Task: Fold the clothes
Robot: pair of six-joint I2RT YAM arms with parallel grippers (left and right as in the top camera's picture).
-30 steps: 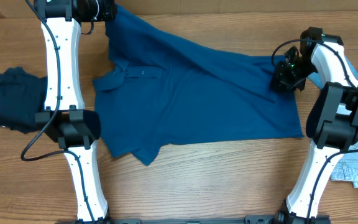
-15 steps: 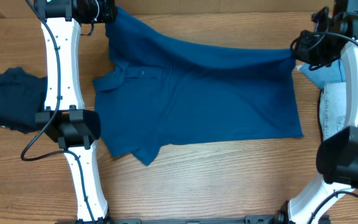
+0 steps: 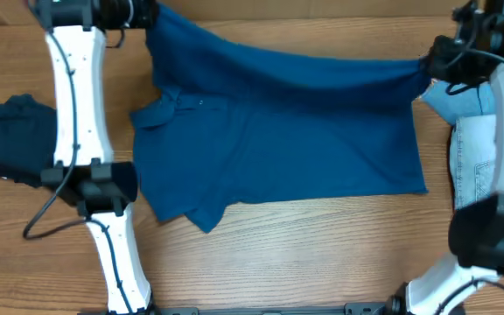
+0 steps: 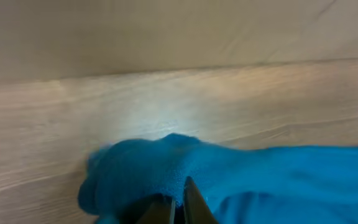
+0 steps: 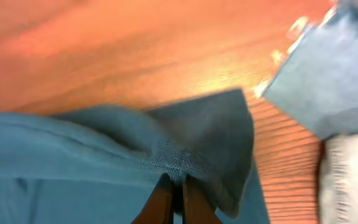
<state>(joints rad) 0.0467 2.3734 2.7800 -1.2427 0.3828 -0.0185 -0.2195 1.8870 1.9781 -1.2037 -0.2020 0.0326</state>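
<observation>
A medium-blue polo shirt [image 3: 278, 140] lies spread across the middle of the table, its far edge lifted and stretched between both arms. My left gripper [image 3: 150, 15] is shut on the shirt's far-left corner [image 4: 160, 168]. My right gripper [image 3: 429, 68] is shut on the far-right corner [image 5: 185, 162]. A dark navy garment [image 3: 11, 140] lies crumpled at the left edge. Pale denim pieces [image 3: 479, 149] lie at the right edge, also showing in the right wrist view [image 5: 334, 74].
The wooden table [image 3: 322, 245] runs to the front edge below the shirt. The left arm's column [image 3: 77, 105] stands between the navy garment and the shirt. The right arm's forearm hangs over the denim at the right.
My right gripper has lifted the shirt's right corner and carried it up and to the right, pulling the far edge taut. The left gripper kept its hold at the far left.
</observation>
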